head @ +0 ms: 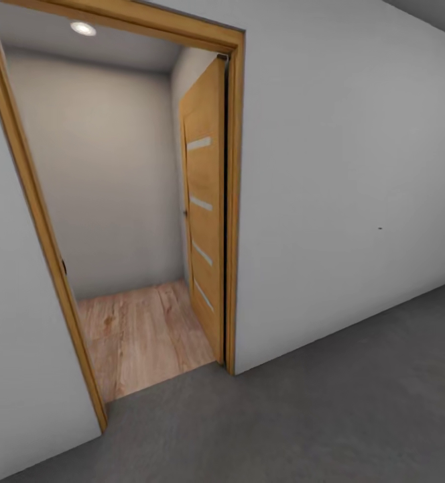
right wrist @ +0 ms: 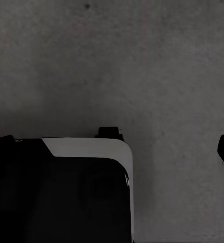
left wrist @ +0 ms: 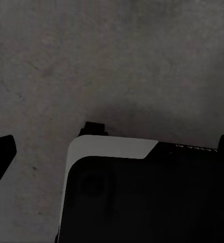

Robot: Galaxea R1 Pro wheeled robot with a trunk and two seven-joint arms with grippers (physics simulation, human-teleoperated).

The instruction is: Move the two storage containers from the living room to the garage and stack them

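While I stand on the garage floor [head: 356,416] facing the open door [head: 206,221], no containers visible near my grippers; both jaws are empty. Progress unclear.

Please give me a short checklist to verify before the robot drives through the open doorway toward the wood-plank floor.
1. Wooden door with frosted strips swung open: ok.
2. Wood-framed doorway free of obstacles: ok.
3. Light wood-plank floor beyond the threshold bare: ok as far as visible.
4. Dark grey concrete floor ahead of the robot free: ok.
5. Base lined up with the opening: not ok, doorway sits left of centre.
6. Fingers empty: ok.
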